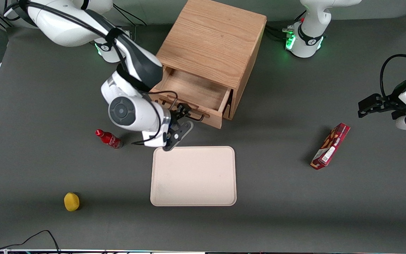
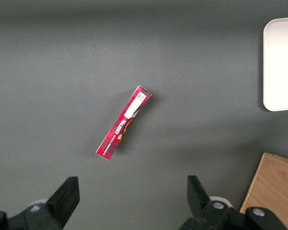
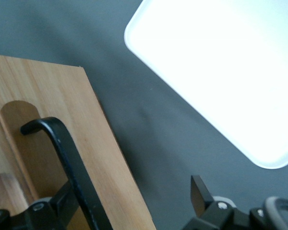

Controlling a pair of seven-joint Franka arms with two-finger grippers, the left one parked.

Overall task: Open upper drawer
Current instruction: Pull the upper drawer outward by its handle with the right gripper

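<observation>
Meanwhile, the right arm bends down in front of the wooden cabinet (image 1: 211,42), its claw (image 1: 183,113) spread open around the black handle (image 3: 67,158) of the upper drawer (image 1: 192,93), which stands pulled out above the dark worktop (image 1: 277,141).
</observation>
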